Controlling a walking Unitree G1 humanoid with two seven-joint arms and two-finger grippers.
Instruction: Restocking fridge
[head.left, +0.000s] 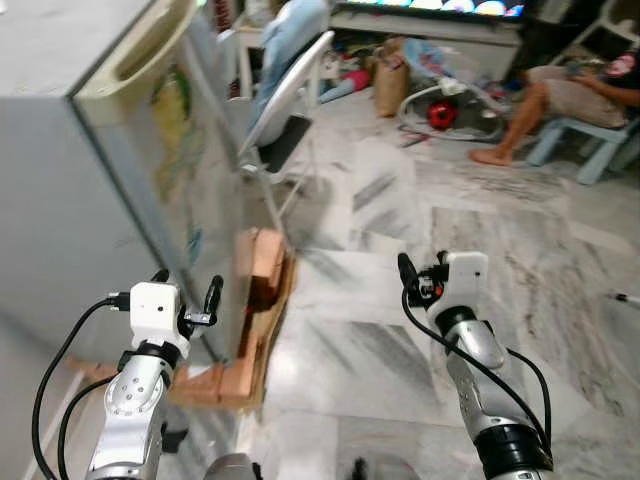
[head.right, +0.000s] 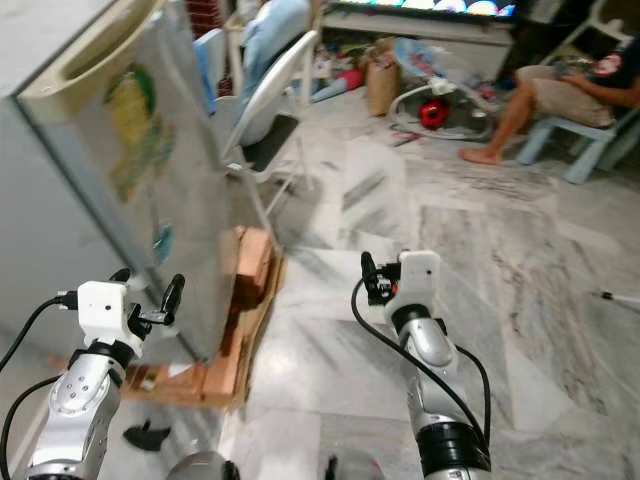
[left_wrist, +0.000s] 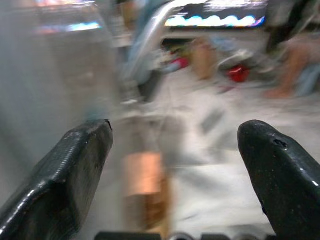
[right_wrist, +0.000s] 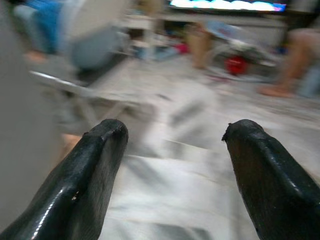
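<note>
A grey fridge (head.left: 90, 170) stands at my left, its door (head.left: 175, 150) closed, with a cream handle along the top and stickers on the front. My left gripper (head.left: 187, 288) is raised just in front of the door's lower corner, open and holding nothing; its wrist view shows the two fingers (left_wrist: 75, 170) wide apart. My right gripper (head.left: 418, 275) hovers over the marble floor to the right of the fridge. It is also open and empty, with the fingers (right_wrist: 95, 165) spread in its wrist view.
Flattened cardboard and a brown block (head.left: 262, 295) lie at the fridge's foot. A white folding chair (head.left: 290, 110) stands just behind the fridge. A person (head.left: 570, 95) sits on a blue stool at the back right, beside a paper bag (head.left: 390, 80) and a red object (head.left: 442, 113).
</note>
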